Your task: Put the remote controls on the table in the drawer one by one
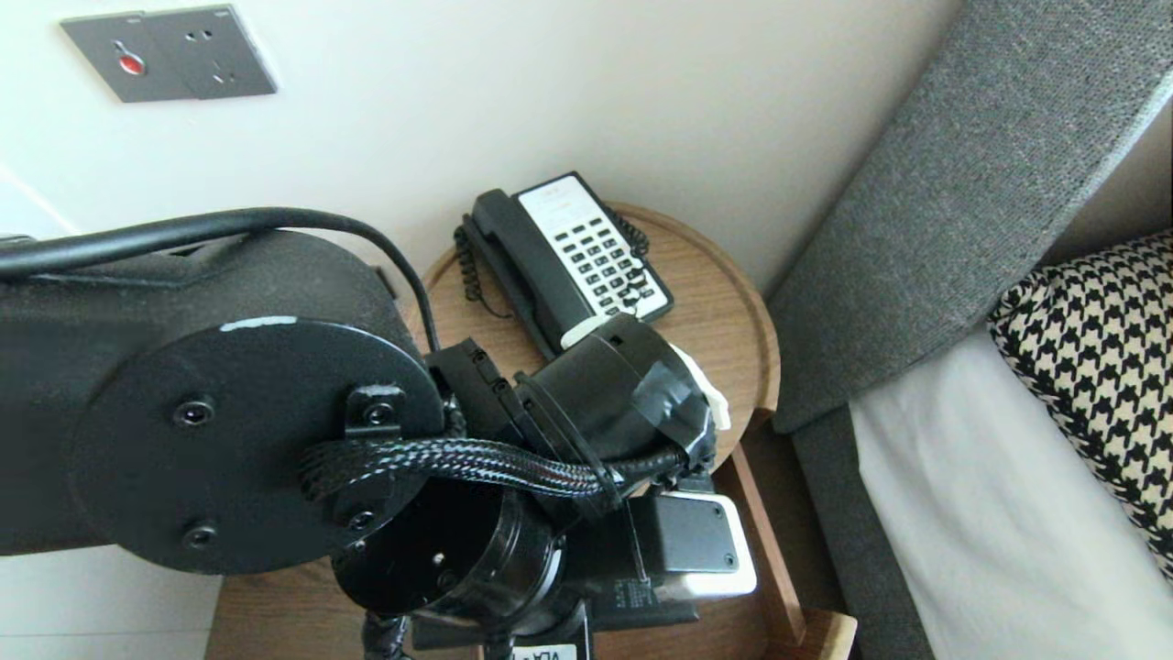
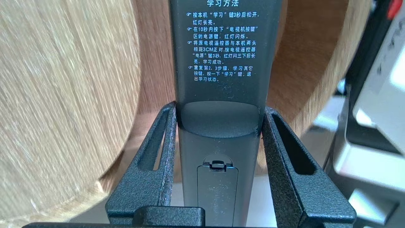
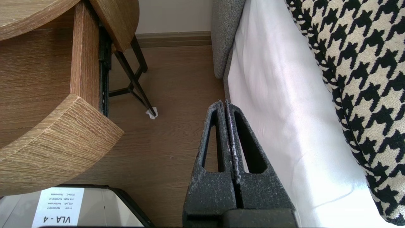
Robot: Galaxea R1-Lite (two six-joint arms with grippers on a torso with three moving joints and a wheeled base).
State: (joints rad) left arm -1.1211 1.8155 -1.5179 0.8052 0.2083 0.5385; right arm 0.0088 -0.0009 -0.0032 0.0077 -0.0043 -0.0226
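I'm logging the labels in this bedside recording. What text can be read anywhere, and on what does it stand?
"学习方法": heading on the back of the long black plastic remote control gripped by the left hand; four small Chinese instruction lines follow, the first starting "按本机".
"VLA - 4": white paper label; its smaller print is unreadable.
Black-and-white desk telephone keypad: too small to read.

black remote control (image 2: 221, 63), slim, back face showing, pale printed Chinese instruction text, shallow finger recess, battery cover latched shut, clamped at mid-length in left gripper (image 2: 219, 109), close beside curved wooden side of bedside table (image 2: 63, 95)
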